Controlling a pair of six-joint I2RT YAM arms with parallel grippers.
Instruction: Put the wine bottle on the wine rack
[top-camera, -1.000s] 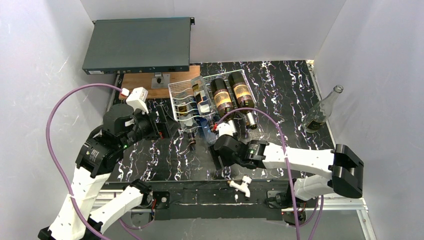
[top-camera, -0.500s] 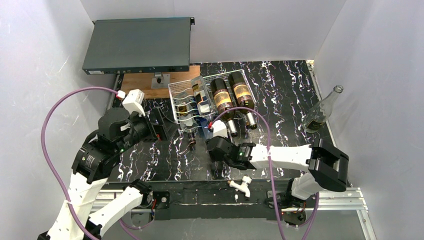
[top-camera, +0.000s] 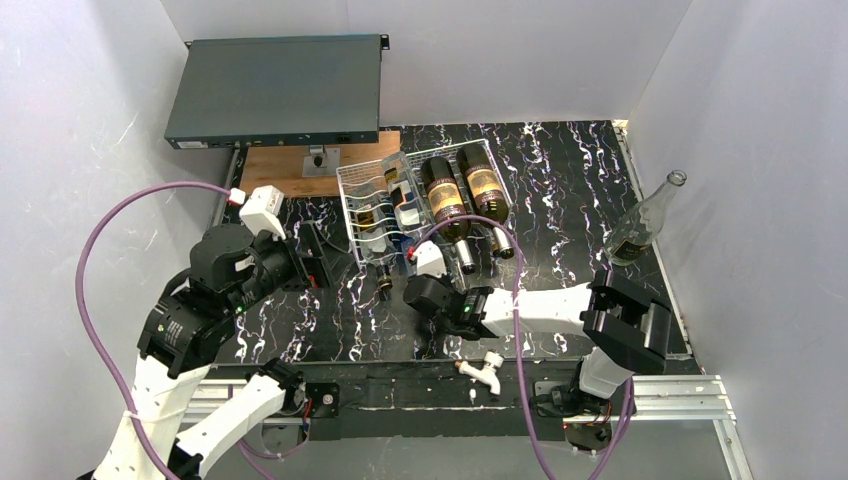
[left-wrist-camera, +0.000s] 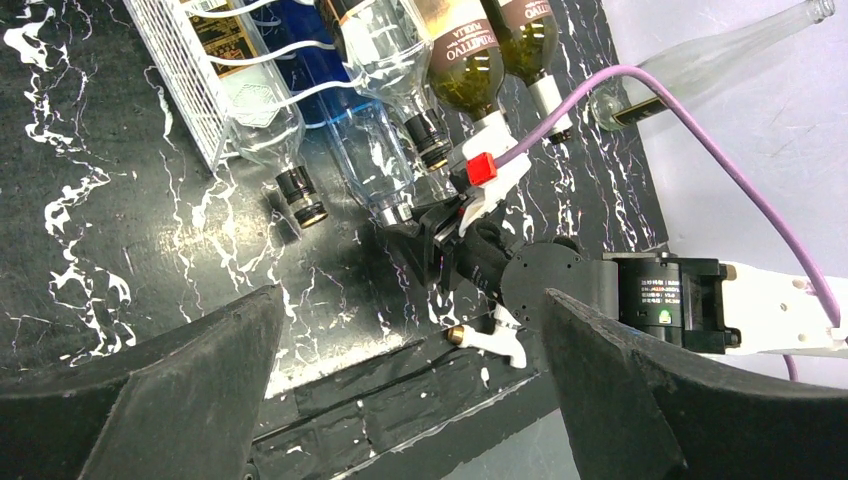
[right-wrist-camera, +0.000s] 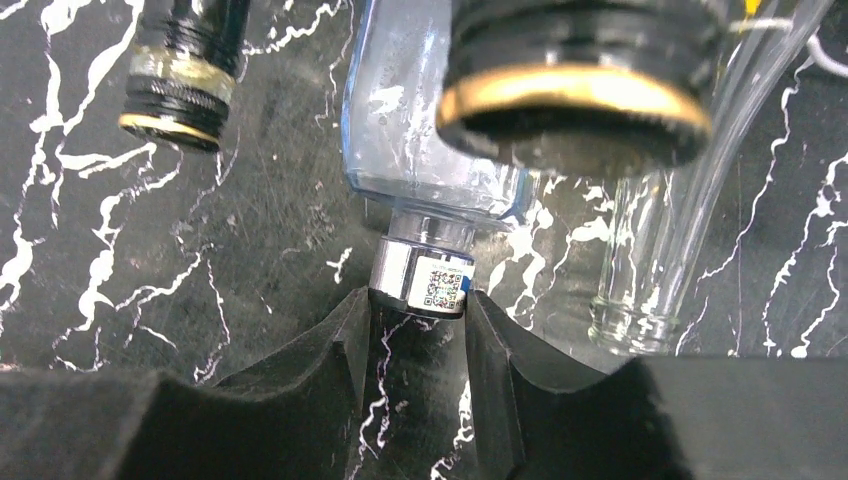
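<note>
The white wire wine rack (top-camera: 352, 195) stands at the table's middle back, with several bottles lying in it, necks toward me. A clear blue-tinted wine bottle (top-camera: 412, 250) lies at the rack's front, its silver cap (right-wrist-camera: 420, 282) pointing at my right gripper (top-camera: 412, 287). In the right wrist view the right gripper (right-wrist-camera: 418, 305) has its fingertips against both sides of that cap. The bottle (left-wrist-camera: 365, 150) and rack (left-wrist-camera: 190, 70) also show in the left wrist view. My left gripper (top-camera: 318, 255) is wide open and empty, left of the rack; it also shows in its own wrist view (left-wrist-camera: 410, 300).
A dark grey metal box (top-camera: 275, 90) and a wooden board (top-camera: 300, 165) sit at the back left. An empty clear bottle (top-camera: 645, 220) stands near the right wall. Two dark bottles with brown labels (top-camera: 445, 200) fill the rack's right side. A white tap (top-camera: 485, 370) lies at the front edge.
My right arm has swung left, bringing its gripper closer under the clear bottle's neck. My left gripper has drawn back a little to the left and toward me.
</note>
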